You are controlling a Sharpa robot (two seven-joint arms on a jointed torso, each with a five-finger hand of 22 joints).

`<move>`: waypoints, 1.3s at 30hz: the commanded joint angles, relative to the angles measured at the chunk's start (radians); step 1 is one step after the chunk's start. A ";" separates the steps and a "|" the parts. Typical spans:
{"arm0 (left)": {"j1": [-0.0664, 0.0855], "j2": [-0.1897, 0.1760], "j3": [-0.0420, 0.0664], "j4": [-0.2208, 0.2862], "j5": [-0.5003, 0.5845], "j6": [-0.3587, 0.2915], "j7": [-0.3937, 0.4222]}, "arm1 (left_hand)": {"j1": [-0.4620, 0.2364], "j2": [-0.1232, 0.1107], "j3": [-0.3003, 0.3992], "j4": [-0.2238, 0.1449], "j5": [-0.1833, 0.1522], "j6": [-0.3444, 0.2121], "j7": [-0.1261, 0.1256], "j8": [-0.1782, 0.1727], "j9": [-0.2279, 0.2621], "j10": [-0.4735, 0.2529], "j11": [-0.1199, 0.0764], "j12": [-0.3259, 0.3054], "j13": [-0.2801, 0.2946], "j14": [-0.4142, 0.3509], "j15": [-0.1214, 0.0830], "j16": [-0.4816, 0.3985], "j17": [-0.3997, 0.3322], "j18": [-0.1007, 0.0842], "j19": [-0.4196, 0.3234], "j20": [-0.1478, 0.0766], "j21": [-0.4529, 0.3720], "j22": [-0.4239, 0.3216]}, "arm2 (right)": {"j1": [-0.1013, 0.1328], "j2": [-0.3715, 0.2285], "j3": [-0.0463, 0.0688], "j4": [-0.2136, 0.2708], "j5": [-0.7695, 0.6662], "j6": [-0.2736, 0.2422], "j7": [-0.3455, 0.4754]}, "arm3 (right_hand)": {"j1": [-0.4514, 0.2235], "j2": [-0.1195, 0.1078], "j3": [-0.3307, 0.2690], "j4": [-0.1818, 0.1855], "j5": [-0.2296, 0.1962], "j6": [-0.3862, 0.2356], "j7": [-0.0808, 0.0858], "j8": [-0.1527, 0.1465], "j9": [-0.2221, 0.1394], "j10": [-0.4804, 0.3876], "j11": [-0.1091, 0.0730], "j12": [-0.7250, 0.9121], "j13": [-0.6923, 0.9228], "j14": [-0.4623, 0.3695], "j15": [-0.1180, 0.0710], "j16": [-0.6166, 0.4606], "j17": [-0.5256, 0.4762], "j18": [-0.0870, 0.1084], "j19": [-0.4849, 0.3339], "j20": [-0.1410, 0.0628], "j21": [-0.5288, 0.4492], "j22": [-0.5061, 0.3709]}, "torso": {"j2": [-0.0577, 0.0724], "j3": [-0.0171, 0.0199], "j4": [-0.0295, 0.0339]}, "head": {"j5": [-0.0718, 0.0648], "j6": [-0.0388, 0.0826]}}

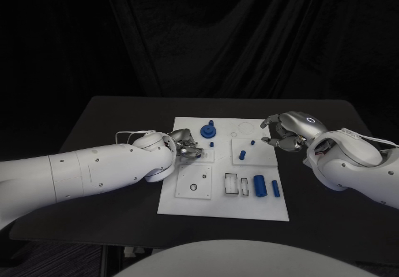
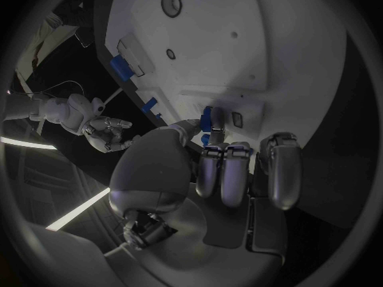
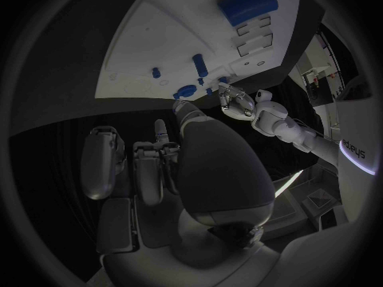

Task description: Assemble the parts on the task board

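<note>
Blue part (image 2: 207, 118) pinched in left hand (image 1: 184, 144) fingertips over task board (image 1: 187, 205); could tilt and jam off-axis; right hand (image 1: 285, 132) curled, empty, beside board edge.

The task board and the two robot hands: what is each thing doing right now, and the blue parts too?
task board: flat on the table.
left hand: over the board's left side, fingers curled at a small blue part.
right hand: above the board's right edge, fingers curled, holding nothing.
blue gear: sitting on the board.
blue cylinder: lying on its side.
</note>
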 commanded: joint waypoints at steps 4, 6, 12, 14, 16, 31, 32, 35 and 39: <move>-0.006 -0.004 -0.003 0.005 0.007 -0.038 0.020 | 0.008 -0.004 0.036 -0.033 -0.009 0.000 -0.008 0.000 0.002 0.106 -0.005 -0.001 0.263 0.106 -0.003 0.003 0.263 -0.006 0.023 -0.004 0.001 0.211 | -0.005 -0.002 0.001 0.000 -0.003 0.004 -0.017 | -0.001 0.006 0.004 0.003 0.005 0.006 -0.002 0.003 -0.001 0.052 -0.003 -0.005 0.199 0.101 -0.002 -0.004 0.257 0.006 -0.008 0.000 -0.004 0.180 | -0.001 -0.0006 0.0002 | 0.004 0.000; -0.006 -0.003 -0.003 0.004 0.007 -0.039 0.020 | 0.005 -0.005 0.034 -0.030 -0.022 0.001 -0.009 0.001 0.006 0.106 -0.005 -0.001 0.263 0.106 -0.003 0.003 0.263 -0.006 0.023 -0.004 0.001 0.211 | -0.006 -0.001 0.001 0.000 -0.003 0.005 -0.017 | -0.001 0.006 0.004 0.003 0.005 0.006 -0.002 0.003 -0.001 0.052 -0.003 -0.005 0.199 0.101 -0.002 -0.004 0.257 0.006 -0.008 0.000 -0.004 0.180 | -0.001 -0.0008 0.0004 | 0.004 0.000; -0.008 0.001 -0.003 -0.001 0.007 -0.035 0.017 | -0.006 -0.005 0.023 -0.013 -0.072 -0.002 -0.008 -0.002 0.013 0.106 -0.004 -0.001 0.263 0.106 -0.003 0.003 0.263 -0.005 0.023 -0.003 0.001 0.210 | -0.007 -0.001 0.001 0.000 -0.003 0.006 -0.017 | -0.001 0.006 0.004 0.003 0.005 0.006 -0.002 0.003 -0.001 0.052 -0.003 -0.005 0.199 0.101 -0.002 -0.004 0.257 0.006 -0.008 0.000 -0.004 0.180 | -0.001 -0.0011 0.0012 | 0.003 0.000; -0.009 0.002 -0.003 -0.003 0.007 -0.035 0.018 | -0.013 -0.007 0.014 -0.003 -0.088 -0.002 -0.008 -0.004 0.015 0.106 -0.004 -0.001 0.263 0.106 -0.002 0.003 0.263 -0.005 0.023 -0.003 0.000 0.210 | -0.007 -0.002 0.001 0.000 -0.003 0.006 -0.017 | -0.001 0.006 0.004 0.003 0.005 0.006 -0.002 0.003 -0.001 0.052 -0.003 -0.005 0.199 0.101 -0.002 -0.004 0.257 0.006 -0.008 0.000 -0.004 0.180 | -0.001 -0.0009 0.0007 | 0.003 0.000; -0.010 0.003 -0.003 -0.005 0.007 -0.040 0.019 | -0.016 -0.007 0.011 0.000 -0.091 -0.002 -0.008 -0.005 0.015 0.106 -0.003 -0.001 0.263 0.106 -0.002 0.003 0.263 -0.005 0.022 -0.003 -0.001 0.210 | -0.007 -0.002 0.001 0.000 -0.003 0.007 -0.017 | -0.001 0.006 0.004 0.003 0.005 0.006 -0.002 0.003 -0.001 0.052 -0.003 -0.005 0.199 0.101 -0.002 -0.004 0.257 0.006 -0.008 0.000 -0.004 0.180 | -0.001 -0.0013 0.0008 | 0.002 0.000; -0.016 0.000 -0.003 -0.006 0.007 -0.043 0.028 | -0.035 -0.015 -0.032 0.037 -0.150 -0.027 0.000 -0.031 0.010 0.106 0.004 -0.001 0.263 0.106 0.003 0.003 0.263 -0.002 0.015 0.002 -0.014 0.206 | -0.008 -0.002 0.001 -0.001 -0.002 0.011 -0.019 | -0.001 0.006 0.004 0.004 0.005 0.006 -0.002 0.003 -0.003 0.051 -0.003 -0.006 0.198 0.101 -0.002 -0.005 0.255 0.006 -0.009 0.001 -0.006 0.180 | 0.000 -0.0007 -0.0005 | 0.003 0.000; -0.016 0.000 -0.003 -0.005 0.007 -0.042 0.029 | -0.038 -0.017 -0.040 0.043 -0.156 -0.028 0.002 -0.034 0.008 0.106 0.005 -0.001 0.263 0.106 0.005 0.003 0.263 -0.002 0.014 0.003 -0.015 0.205 | -0.008 -0.002 0.001 -0.002 -0.002 0.012 -0.019 | -0.001 0.006 0.004 0.004 0.005 0.006 -0.002 0.003 -0.003 0.051 -0.003 -0.006 0.198 0.101 -0.002 -0.005 0.255 0.006 -0.009 0.001 -0.006 0.180 | -0.001 -0.0004 -0.0004 | 0.003 0.000; -0.017 -0.001 -0.003 -0.004 0.007 -0.039 0.031 | -0.044 -0.018 -0.054 0.054 -0.165 -0.030 0.004 -0.041 0.005 0.106 0.007 -0.001 0.263 0.106 0.007 0.003 0.263 -0.002 0.013 0.005 -0.017 0.205 | -0.009 -0.002 0.001 -0.003 -0.002 0.014 -0.020 | -0.001 0.006 0.004 0.004 0.005 0.006 -0.002 0.003 -0.003 0.051 -0.003 -0.006 0.198 0.101 -0.002 -0.005 0.255 0.006 -0.009 0.001 -0.006 0.180 | -0.001 -0.0004 0.0000 | 0.003 0.000; -0.018 -0.003 -0.003 -0.003 0.007 -0.036 0.033 | -0.048 -0.019 -0.062 0.061 -0.169 -0.030 0.006 -0.044 0.003 0.106 0.009 -0.001 0.263 0.106 0.008 0.003 0.263 -0.001 0.012 0.006 -0.018 0.205 | -0.009 -0.001 0.001 -0.003 -0.002 0.014 -0.020 | -0.002 0.005 0.004 0.004 0.004 0.006 -0.002 0.003 -0.004 0.051 -0.003 -0.006 0.198 0.101 -0.002 -0.005 0.255 0.006 -0.009 0.001 -0.007 0.180 | -0.001 -0.0004 -0.0001 | 0.004 0.000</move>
